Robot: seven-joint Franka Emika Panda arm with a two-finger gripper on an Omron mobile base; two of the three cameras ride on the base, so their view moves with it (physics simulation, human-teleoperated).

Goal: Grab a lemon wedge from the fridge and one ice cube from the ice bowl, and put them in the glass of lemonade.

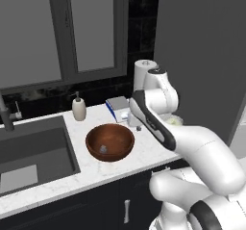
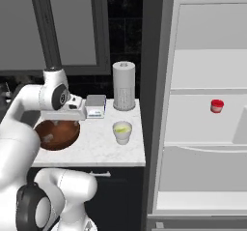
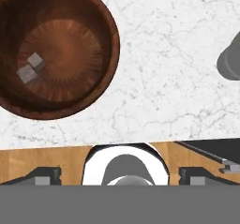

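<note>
Fingertips of the end effector spread wide, empty, above the counter's front edge. Ice cubes in the bowl lie up-left of it. Glass right of bowl; fridge open, far right.

The ice bowl, round, glossy and reddish-brown, sits at the upper left on the white marbled bench. Two small grey ice cubes lie touching each other on the left of its floor. A grey rounded object is cut off by the right edge. Below the bench edge runs a strip of wooden floor. The end effector has its two dark fingertips spread wide, holding nothing.
</note>
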